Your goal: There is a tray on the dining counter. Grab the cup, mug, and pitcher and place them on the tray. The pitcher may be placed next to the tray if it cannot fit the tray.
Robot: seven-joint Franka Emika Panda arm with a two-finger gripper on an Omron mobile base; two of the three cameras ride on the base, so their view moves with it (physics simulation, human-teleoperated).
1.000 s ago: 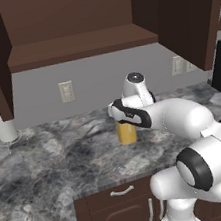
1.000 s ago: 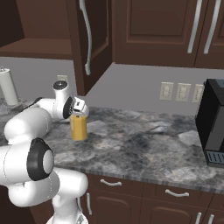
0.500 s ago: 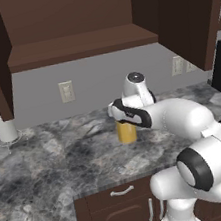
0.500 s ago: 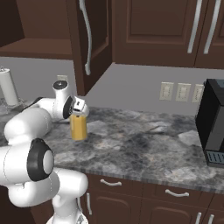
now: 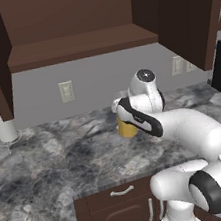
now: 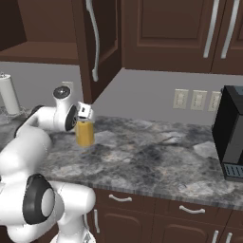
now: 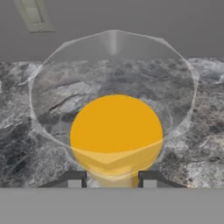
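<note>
My gripper (image 5: pixel 123 111) (image 6: pixel 85 114) (image 7: pixel 112 177) is shut on the pitcher (image 5: pixel 127 129) (image 6: pixel 85 134) (image 7: pixel 116 131), a clear glass cylinder with orange-yellow liquid in its lower part. It stands upright, low over the grey marbled counter (image 5: pixel 50 162) (image 6: pixel 152 156), near the back wall. I cannot tell whether its base touches the stone. In the hand view I look down into its wide clear rim, with both dark fingertips (image 7: pixel 74 178) at its near side. The tray, the cup and the mug are out of view.
An open upper cabinet with a bare shelf (image 5: pixel 81 43) hangs over the pitcher, its door (image 6: pixel 95 42) swung out. A paper towel roll (image 5: pixel 0 120) (image 6: pixel 8 94) stands at the left. A black coffee machine (image 6: pixel 230 137) occupies the right end.
</note>
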